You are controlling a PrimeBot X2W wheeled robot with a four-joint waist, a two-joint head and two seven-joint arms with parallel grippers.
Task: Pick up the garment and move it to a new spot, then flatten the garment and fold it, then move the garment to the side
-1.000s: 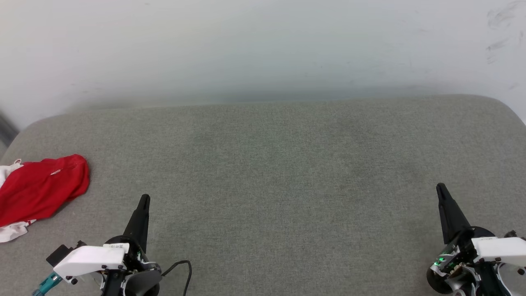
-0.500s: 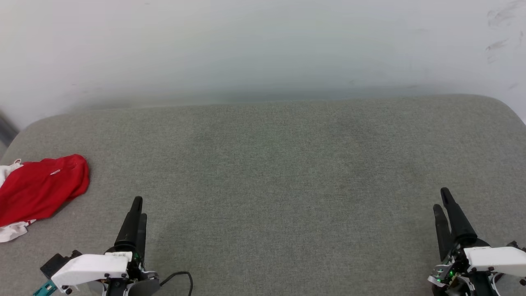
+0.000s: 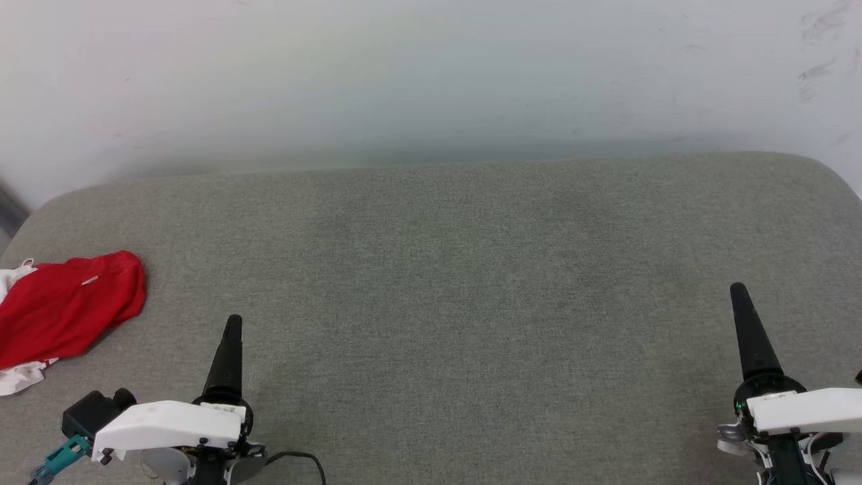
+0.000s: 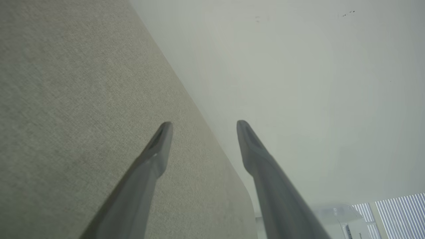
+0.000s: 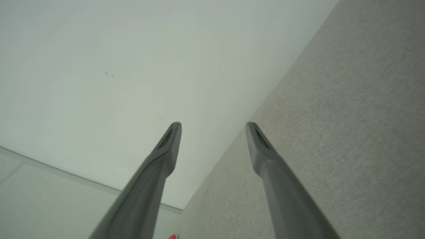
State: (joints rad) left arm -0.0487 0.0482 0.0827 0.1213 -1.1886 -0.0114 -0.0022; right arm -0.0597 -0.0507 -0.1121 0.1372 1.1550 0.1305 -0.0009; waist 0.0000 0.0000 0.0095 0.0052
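Jaws of the left gripper and right gripper stand spread and empty above the grey worktop. The garment lies rumpled at the worktop's far left edge, apart from both. By this, nothing looks done: pickup, flattening, folding and setting aside are all left.

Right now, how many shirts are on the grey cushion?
1. The red shirt lies crumpled at the grey cushion's left edge, partly past the picture's border; another could lie out of sight there.
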